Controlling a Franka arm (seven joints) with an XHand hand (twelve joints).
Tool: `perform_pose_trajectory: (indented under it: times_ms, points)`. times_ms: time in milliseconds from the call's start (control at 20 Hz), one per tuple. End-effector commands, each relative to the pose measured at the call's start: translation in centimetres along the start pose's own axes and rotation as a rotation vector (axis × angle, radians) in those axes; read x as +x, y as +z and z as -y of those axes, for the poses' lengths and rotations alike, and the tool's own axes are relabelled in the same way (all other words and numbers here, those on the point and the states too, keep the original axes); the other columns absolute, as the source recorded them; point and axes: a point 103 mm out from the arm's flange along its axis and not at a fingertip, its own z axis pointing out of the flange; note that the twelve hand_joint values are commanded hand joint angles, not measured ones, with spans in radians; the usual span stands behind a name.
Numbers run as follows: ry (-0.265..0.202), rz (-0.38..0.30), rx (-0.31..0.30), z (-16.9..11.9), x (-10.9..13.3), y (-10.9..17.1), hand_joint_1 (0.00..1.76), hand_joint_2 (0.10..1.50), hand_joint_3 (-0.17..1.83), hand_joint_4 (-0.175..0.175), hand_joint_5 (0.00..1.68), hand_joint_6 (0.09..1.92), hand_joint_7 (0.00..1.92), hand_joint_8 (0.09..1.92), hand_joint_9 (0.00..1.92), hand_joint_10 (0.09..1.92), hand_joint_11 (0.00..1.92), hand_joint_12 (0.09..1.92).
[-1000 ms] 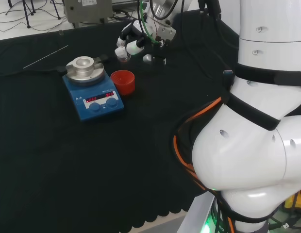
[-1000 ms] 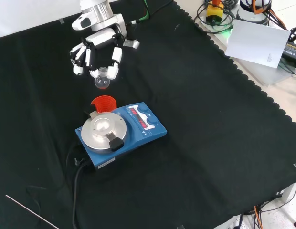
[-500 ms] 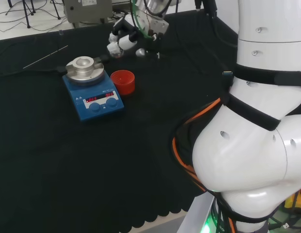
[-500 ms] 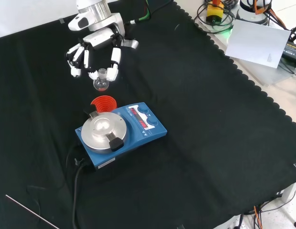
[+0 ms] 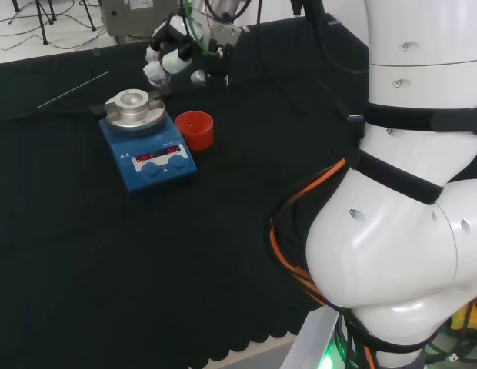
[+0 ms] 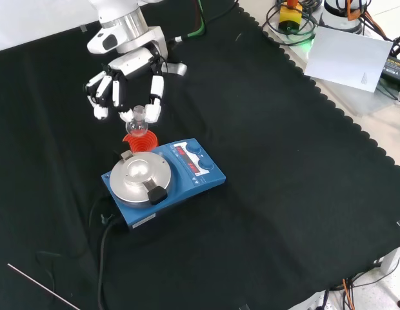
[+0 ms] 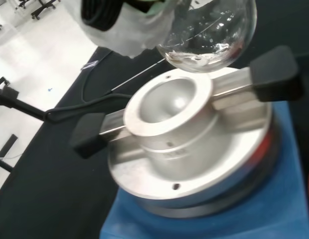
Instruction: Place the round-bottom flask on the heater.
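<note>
Carry step | my robot hand pinches the round-bottom flask by its neck, aloft at 12 o'clock of the heater in the front view | next: centre over its metal well, lower.

Surroundings: laboratory bench and adjacent floor area.

A black cloth with a scalloped edge covers the bench. In the front view, a pale bench surface lies exposed beyond the cloth's right edge, with a white sheet of paper on it near coiled cables at the upper right corner. In the head view, a light-coloured floor runs beyond the far edge of the cloth, carrying black stand legs and loose cables. A grey metal box stands at the far edge of the bench. Lighting is even and bright.
</note>
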Motion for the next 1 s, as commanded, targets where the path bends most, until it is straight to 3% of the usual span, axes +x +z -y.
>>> perform_pose_trajectory:
  times_ms: [50, 500, 1000]
  points:
    - [-0.039, -0.022, 0.043, -1.1, 2.5, 1.7, 1.08, 0.79, 0.49, 0.175, 1.17, 0.79, 0.42, 0.55, 0.53, 0.59, 0.09, 1.33]
    - [-0.075, -0.03, 0.077, -2.4, 3.6, 3.0, 1.08, 0.78, 0.5, 0.175, 1.17, 0.79, 0.42, 0.55, 0.53, 0.59, 0.09, 1.33]
    - [-0.074, -0.029, 0.102, -3.8, 3.0, 4.6, 1.09, 0.77, 0.51, 0.175, 1.17, 0.79, 0.41, 0.55, 0.53, 0.59, 0.09, 1.33]
